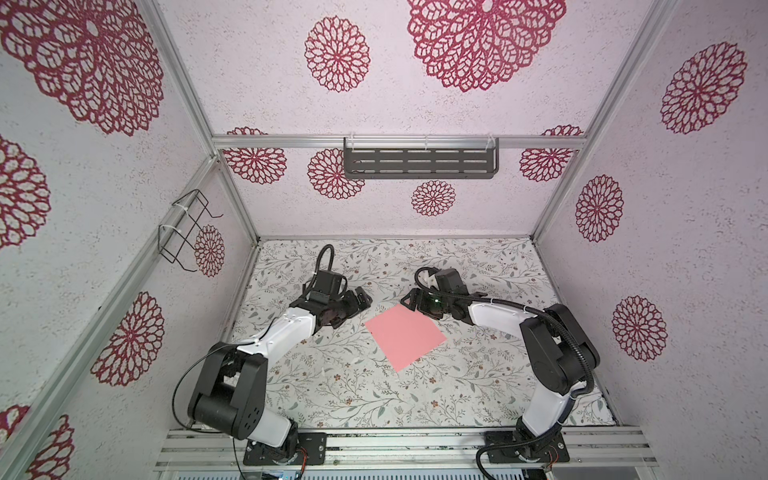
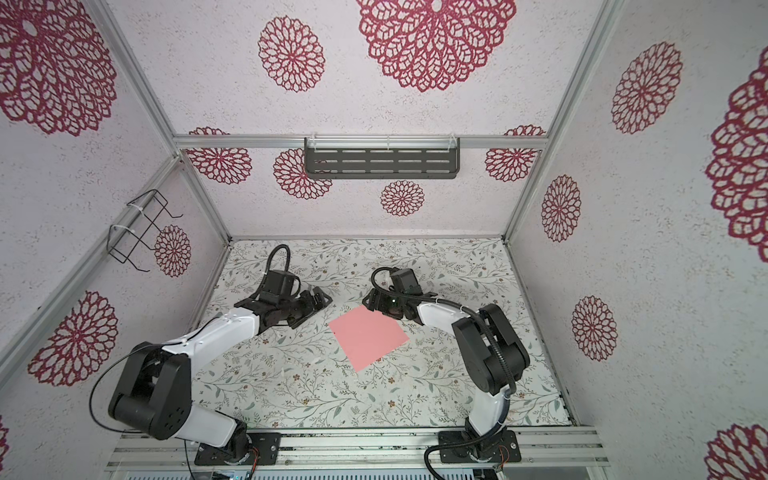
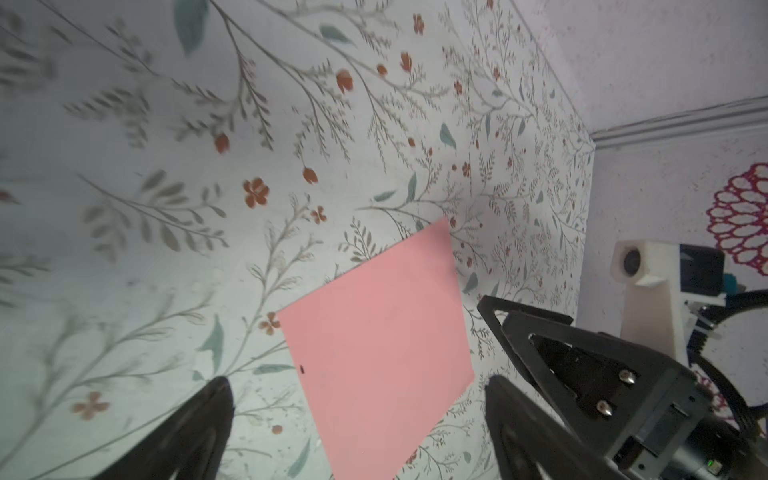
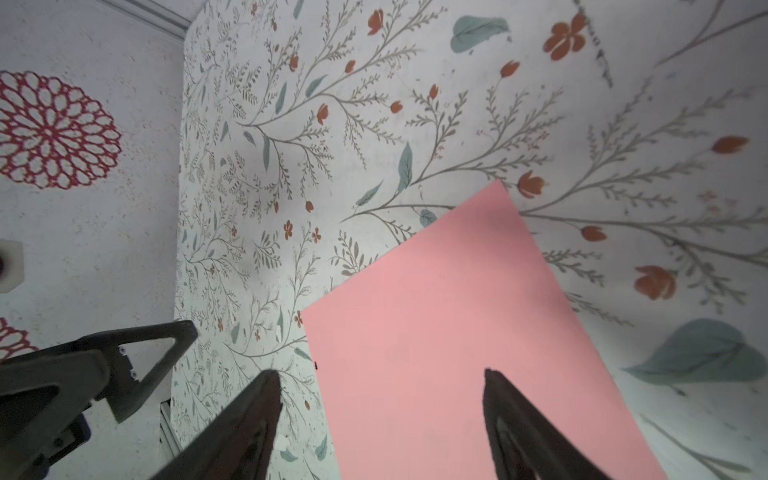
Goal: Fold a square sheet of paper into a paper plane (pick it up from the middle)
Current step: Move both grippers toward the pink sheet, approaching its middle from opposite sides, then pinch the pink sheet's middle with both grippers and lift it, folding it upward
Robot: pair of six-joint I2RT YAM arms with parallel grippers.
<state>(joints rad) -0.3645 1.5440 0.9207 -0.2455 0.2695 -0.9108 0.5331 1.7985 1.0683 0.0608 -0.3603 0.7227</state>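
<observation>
Nearest to me, the metal rail (image 1: 395,444) is carrying both my arm bases at the front edge of the worktop (image 1: 353,399). Further in, the square sheet of paper (image 1: 405,343) is lying flat and unfolded about the middle of the floral worktop, turned like a diamond in both top views (image 2: 369,338), one corner pointing at the rail and the opposite one at the back wall.

My left arm (image 1: 286,332) is reaching in from the left. I am holding my left jaws spread wide, gripping nothing, beside the sheet's far left edge and apart from it. In the left wrist view their two fingers (image 3: 203,428) are framing the pink sheet (image 3: 382,345).

My right arm (image 1: 494,318) is bending in from the right. My right jaws are hanging over the sheet's far corner, parted with a clear gap and gripping nothing. In the right wrist view one of their fingers (image 4: 507,424) is showing over the pink sheet (image 4: 457,332) and its partner off the edge; I cannot tell whether either is touching the paper.

Beyond, a wire rack (image 1: 187,232) is hanging on the left wall and a slotted shelf (image 1: 419,162) is hanging on the back wall
</observation>
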